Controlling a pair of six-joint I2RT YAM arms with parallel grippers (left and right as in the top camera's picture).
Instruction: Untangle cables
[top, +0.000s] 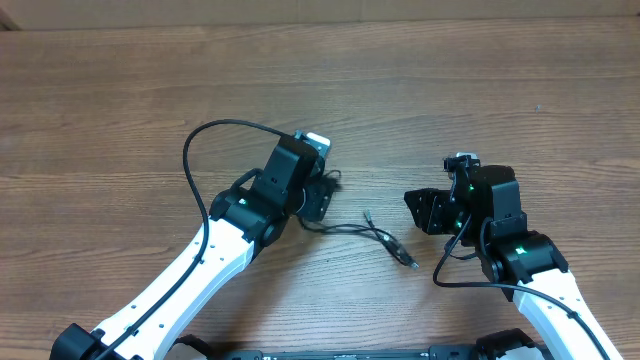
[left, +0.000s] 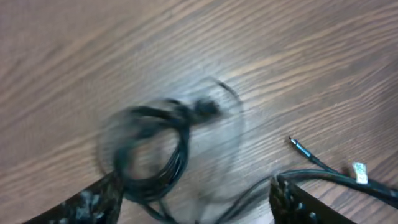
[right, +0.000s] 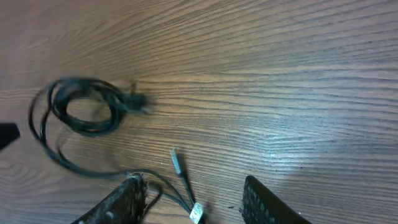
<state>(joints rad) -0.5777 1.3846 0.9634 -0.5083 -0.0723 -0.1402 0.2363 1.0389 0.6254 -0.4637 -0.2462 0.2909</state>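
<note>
Cables (right: 116, 107) coil: sharp R wrist, blurred L.

Ahead of the left gripper (left: 194, 186), smooth black cables (left: 177, 158) with a shiny metal tip (left: 295, 144) lie on the matt wood-grain table (left: 311, 56).

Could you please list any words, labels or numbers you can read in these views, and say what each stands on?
No text can be read in any view.
White tag on one of the cables: any print is too small and blurred to read.
</note>
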